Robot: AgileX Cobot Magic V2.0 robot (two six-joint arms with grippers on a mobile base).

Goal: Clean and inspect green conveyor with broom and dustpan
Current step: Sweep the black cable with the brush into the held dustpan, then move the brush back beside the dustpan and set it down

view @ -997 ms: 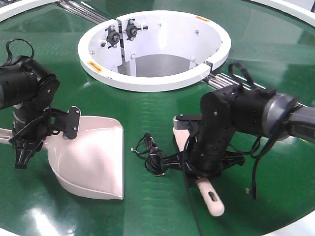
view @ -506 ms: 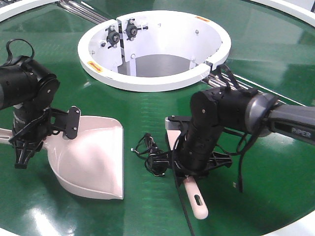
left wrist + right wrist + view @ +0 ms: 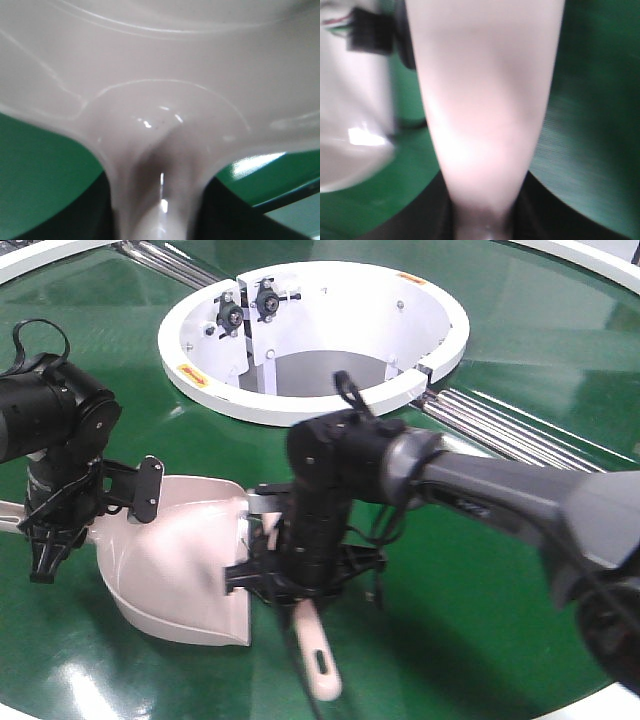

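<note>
The green conveyor (image 3: 480, 620) serves as the tabletop. It is a broad, glossy dark-green belt that curves round, with a white rim at its near and far edges and silver roller rails toward the far and right sides. The dustpan (image 3: 170, 560) is pale pink-beige with raised sides. It lies near the left edge, its flat lip facing right and its handle running off leftward. The broom (image 3: 312, 640) is the same pale plastic. Its head, mostly hidden, sits just at that lip, and its slotted handle end points toward the near edge.
</note>
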